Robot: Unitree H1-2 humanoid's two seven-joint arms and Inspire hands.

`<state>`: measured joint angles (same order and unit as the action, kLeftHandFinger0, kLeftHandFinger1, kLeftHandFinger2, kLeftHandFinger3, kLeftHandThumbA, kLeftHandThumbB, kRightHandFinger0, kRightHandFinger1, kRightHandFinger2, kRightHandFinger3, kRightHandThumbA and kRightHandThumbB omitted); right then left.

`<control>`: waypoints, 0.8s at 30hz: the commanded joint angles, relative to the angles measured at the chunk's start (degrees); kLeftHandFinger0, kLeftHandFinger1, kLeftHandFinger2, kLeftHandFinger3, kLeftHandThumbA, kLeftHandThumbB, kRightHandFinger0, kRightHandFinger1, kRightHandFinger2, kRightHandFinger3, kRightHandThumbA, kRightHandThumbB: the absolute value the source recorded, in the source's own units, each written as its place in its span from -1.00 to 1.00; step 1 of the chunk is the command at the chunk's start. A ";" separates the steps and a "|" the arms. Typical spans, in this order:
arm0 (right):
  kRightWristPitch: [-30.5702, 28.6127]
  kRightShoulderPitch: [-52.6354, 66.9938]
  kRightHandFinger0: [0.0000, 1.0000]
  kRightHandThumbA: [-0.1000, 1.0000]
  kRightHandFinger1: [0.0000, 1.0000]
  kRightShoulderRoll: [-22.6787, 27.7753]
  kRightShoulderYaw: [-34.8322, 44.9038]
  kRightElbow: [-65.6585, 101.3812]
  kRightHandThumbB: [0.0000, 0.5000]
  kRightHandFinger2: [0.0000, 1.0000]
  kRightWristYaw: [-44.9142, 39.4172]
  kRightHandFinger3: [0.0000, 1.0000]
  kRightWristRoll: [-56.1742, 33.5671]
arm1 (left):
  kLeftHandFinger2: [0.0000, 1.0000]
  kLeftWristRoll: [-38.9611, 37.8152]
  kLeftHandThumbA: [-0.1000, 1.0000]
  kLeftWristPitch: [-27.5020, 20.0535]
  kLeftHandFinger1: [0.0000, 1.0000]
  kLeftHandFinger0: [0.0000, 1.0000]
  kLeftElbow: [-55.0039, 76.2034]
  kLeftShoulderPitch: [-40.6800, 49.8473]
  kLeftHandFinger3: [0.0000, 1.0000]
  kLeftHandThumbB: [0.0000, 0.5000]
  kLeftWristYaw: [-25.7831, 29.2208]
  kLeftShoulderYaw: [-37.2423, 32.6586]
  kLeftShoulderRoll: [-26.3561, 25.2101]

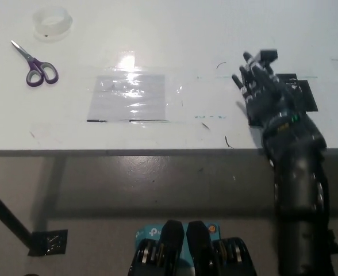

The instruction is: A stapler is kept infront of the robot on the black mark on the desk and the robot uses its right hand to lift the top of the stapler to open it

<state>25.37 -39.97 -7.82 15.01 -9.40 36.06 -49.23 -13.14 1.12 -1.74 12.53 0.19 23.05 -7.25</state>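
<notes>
Black right hand [267,95] over stapler [300,92] on white desk [157,34], fingers spread.

desk [175,34]: smooth matt white | film [127,98]: glossy clear plastic (glare) | tape [52,22]: translucent | right hand [269,95]: matt black
</notes>
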 commanded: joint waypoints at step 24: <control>1.56 18.32 0.33 0.73 0.53 2.51 -11.84 15.83 -1.00 0.74 3.90 0.98 -14.74 | -1.00 -0.62 -1.00 -0.16 -1.00 -1.00 2.50 -1.03 -0.90 0.69 0.87 1.65 -1.88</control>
<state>26.75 -21.33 -5.60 4.32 3.18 40.46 -61.02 -13.26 1.22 -1.36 11.61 0.22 24.10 -7.93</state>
